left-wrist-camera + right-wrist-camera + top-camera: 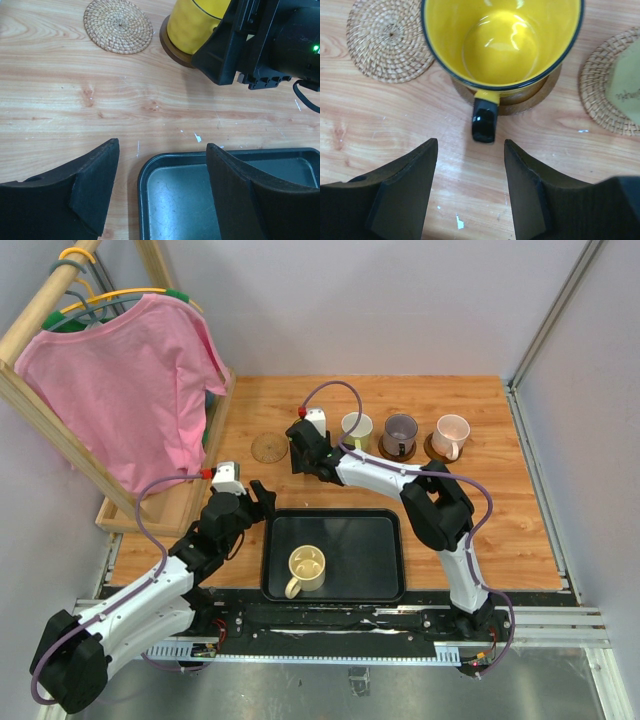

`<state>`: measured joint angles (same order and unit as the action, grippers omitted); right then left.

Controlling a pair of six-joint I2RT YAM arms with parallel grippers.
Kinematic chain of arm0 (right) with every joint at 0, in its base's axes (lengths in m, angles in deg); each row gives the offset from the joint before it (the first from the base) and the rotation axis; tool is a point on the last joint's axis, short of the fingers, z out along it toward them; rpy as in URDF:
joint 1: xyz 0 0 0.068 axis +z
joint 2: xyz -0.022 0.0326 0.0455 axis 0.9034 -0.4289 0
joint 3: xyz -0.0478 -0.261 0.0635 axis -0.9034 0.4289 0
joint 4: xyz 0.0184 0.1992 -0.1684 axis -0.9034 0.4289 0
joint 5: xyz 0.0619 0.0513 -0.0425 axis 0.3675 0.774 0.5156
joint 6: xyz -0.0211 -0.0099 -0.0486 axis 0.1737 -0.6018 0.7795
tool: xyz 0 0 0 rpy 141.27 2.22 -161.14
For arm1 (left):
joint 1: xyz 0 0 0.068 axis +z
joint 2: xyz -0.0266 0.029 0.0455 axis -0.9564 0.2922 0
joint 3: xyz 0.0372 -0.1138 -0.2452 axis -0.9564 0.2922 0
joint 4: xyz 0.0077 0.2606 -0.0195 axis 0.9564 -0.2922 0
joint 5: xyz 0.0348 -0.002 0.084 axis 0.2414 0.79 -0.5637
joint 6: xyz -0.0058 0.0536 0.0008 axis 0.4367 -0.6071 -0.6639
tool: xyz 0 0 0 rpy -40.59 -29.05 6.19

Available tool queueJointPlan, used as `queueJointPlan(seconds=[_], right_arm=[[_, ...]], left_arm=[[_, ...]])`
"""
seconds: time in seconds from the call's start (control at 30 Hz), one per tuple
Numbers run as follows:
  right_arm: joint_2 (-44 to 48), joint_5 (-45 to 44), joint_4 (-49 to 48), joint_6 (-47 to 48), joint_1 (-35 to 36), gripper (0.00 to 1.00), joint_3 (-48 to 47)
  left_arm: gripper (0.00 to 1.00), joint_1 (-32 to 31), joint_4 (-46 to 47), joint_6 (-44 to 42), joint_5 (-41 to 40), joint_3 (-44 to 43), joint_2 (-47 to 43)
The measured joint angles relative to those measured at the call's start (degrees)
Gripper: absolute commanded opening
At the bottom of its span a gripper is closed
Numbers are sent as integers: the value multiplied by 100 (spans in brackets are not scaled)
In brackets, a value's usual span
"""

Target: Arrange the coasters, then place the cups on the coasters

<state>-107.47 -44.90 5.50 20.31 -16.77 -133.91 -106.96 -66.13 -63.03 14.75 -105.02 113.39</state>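
Note:
A yellow cup point(502, 40) stands on a dark brown coaster point(530, 97), its black handle point(485, 120) pointing at my right gripper point(470, 142), which is open just short of it and holds nothing. In the top view that gripper point(303, 452) hides the yellow cup. An empty tan coaster point(268, 448) lies to its left. A whitish-green cup point(356, 427), a greyish-purple cup point(400, 433) and a pale pink cup point(451, 435) each stand on a coaster. A cream cup point(306, 568) sits in the black tray point(380, 560). My left gripper point(163, 144) is open and empty over the tray's far left corner point(142, 175).
A wooden rack point(170, 505) with a pink shirt point(130, 380) on a hanger stands at the left, close beside the left arm. The right arm point(270, 40) crosses the far right of the left wrist view. Grey walls close in the table.

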Motion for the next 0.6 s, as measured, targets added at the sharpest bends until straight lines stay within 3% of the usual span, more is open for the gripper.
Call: queueJointPlan(seconds=[0.6], right_arm=[[-11, 201, 15, 101, 90, 56, -151]], left_arm=[[74, 0, -59, 55, -2, 55, -68]])
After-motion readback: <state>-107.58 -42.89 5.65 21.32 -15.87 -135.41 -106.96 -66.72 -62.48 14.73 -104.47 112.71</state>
